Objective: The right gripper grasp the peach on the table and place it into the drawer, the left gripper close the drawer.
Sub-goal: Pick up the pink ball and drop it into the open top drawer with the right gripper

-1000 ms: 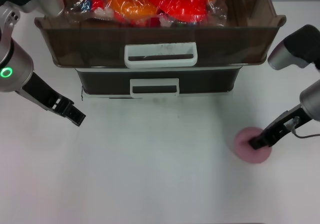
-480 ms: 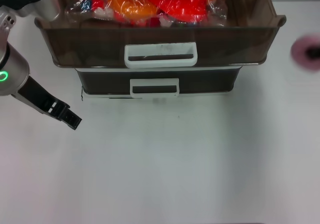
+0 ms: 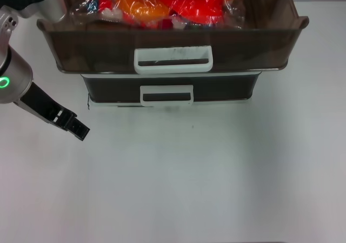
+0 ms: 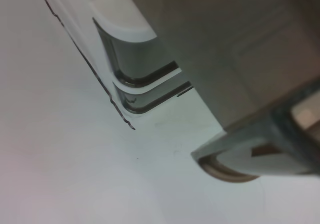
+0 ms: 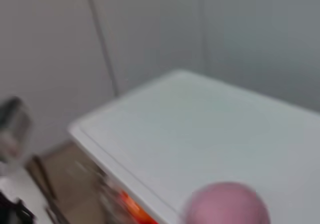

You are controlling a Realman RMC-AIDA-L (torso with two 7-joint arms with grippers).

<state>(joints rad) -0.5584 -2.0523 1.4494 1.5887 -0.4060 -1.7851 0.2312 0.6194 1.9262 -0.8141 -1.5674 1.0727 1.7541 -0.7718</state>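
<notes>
The peach (image 5: 227, 204) shows only in the right wrist view, close to the camera and high over the cabinet's white top (image 5: 190, 129). It is off the table (image 3: 205, 178) and out of the head view, as is my right gripper, whose fingers show in no view. The drawer (image 3: 173, 40) stands pulled out at the back, its scuffed white handle (image 3: 173, 59) facing me; its corner (image 4: 225, 59) also fills the left wrist view. My left gripper (image 3: 81, 130) hovers over the table, left of and in front of the drawer, holding nothing.
Red and orange plastic-wrapped items (image 3: 162, 7) fill the back of the open drawer. Below it sits a shut drawer with a clean handle (image 3: 166, 94). The cabinet's base edge (image 4: 90, 69) runs through the left wrist view.
The right arm lifted the peach from the table's right side, up past the drawer's right end and out of the head view. The left arm drew slightly to the left.
</notes>
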